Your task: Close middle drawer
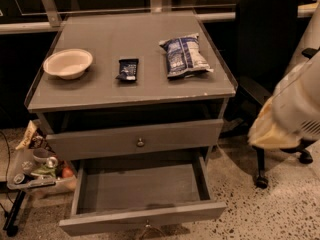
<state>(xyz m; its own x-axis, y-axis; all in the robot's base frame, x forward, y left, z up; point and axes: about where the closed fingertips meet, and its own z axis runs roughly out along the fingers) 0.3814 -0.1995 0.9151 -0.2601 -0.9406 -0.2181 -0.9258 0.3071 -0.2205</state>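
Note:
The middle drawer (140,189) is grey and pulled far out, showing its empty inside. Its flat front (100,223) lies at the bottom edge of the view, with a small metal knob (147,227). Above it, another grey front (90,143) with a small round knob (140,142) sits nearly shut. My gripper (272,131) is at the end of the blurred white and tan arm on the right. It hangs in the air beside the cabinet, level with the upper front and apart from both drawers.
On the cabinet top (100,91) lie a white bowl (68,63), a small dark snack packet (128,69) and a blue chip bag (184,55). A black office chair (265,44) stands at the right behind the arm. A tray of clutter (37,171) sits at the left on the speckled floor.

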